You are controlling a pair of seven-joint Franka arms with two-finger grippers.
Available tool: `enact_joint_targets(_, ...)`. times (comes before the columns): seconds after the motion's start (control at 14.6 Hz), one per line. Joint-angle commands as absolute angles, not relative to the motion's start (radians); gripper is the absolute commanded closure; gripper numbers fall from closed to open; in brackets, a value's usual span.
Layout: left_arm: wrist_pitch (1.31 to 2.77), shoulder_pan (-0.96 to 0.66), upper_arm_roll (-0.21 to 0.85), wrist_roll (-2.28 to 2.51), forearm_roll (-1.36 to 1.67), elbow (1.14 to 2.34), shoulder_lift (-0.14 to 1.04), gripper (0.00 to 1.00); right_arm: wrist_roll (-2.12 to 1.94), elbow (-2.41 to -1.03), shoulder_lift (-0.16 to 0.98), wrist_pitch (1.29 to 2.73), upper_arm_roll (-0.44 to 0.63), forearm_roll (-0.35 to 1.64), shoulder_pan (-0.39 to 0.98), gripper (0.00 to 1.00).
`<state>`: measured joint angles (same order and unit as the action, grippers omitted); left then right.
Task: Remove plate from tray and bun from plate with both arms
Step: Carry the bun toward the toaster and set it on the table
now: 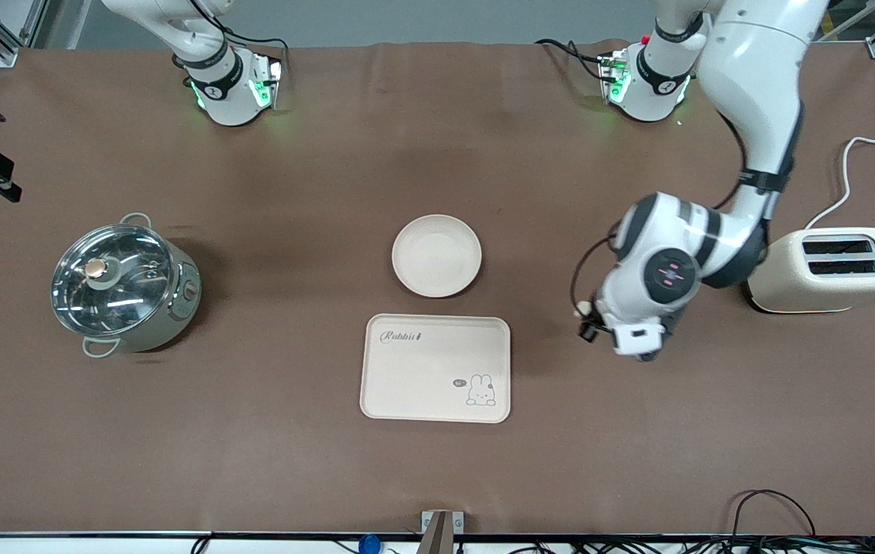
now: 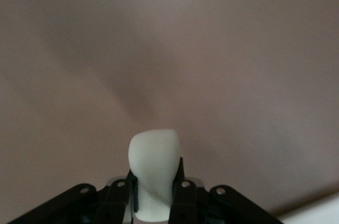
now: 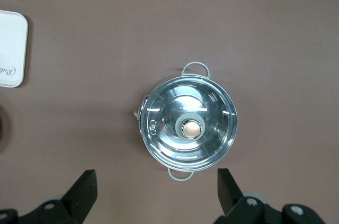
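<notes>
My left gripper [image 1: 589,326] hangs over bare table between the tray and the toaster. It is shut on the bun [image 2: 153,168], a pale cream puck held on edge between the black fingers [image 2: 179,179]; a bit of it shows in the front view [image 1: 582,311]. The round cream plate [image 1: 437,255] lies empty mid-table, just farther from the front camera than the tray [image 1: 435,368]. My right gripper [image 3: 153,197] is open and empty, high over the pot; its fingers show at the left edge of the front view.
A steel pot with a glass lid [image 1: 123,285] stands toward the right arm's end and shows in the right wrist view [image 3: 189,124]. A cream toaster [image 1: 829,269] stands toward the left arm's end, its cord running toward the bases.
</notes>
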<state>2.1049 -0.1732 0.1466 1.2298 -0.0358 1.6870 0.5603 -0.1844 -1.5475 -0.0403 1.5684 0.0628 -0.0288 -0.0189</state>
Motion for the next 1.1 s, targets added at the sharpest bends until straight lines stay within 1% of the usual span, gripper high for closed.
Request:
enact_joint_targets(0.0,2.105,-0.095,0.16,1.145,-0.116,1.692,0.601,0.7,-0.167,-1.548,-0.04,1.562,0.066,-0.052,-0.011,0.0)
enact_joint_targets(0.14,2.112,-0.06,0.161,1.14,-0.176,1.687,0.638,0.65,-0.167,-1.548,-0.04,1.559,0.066,-0.052,-0.008,0.0)
enact_joint_targets(0.27,2.135,-0.031,0.163,1.131,-0.179,1.683,0.66,0.56,-0.169,-1.548,-0.04,1.549,0.066,-0.052,-0.008,0.0)
enact_joint_targets(0.41,2.14,-0.026,0.164,1.131,-0.176,1.674,0.673,0.36,-0.169,-1.549,-0.04,1.552,0.066,-0.049,-0.008,0.0)
enact_joint_targets(0.55,2.144,-0.025,0.164,1.134,-0.167,1.669,0.678,0.07,-0.169,-1.548,-0.035,1.562,0.066,-0.045,-0.008,0.0)
enact_joint_targets(0.62,2.143,-0.023,0.164,1.134,-0.167,1.663,0.672,0.0,-0.169,-1.549,-0.037,1.563,0.066,-0.044,-0.006,0.0)
enact_joint_targets(0.76,2.128,-0.026,0.169,1.135,-0.17,1.628,0.651,0.0,-0.169,-1.551,-0.037,1.552,0.064,-0.044,-0.005,0.0)
enact_joint_targets(0.89,2.091,-0.028,0.173,1.09,-0.179,1.599,0.605,0.0,-0.167,-1.562,-0.037,1.558,0.063,-0.044,-0.003,0.0)
enact_joint_targets(1.03,2.033,-0.028,0.172,0.917,-0.181,1.562,0.531,0.0,-0.167,-1.563,-0.037,1.562,0.063,-0.043,0.0,0.0)
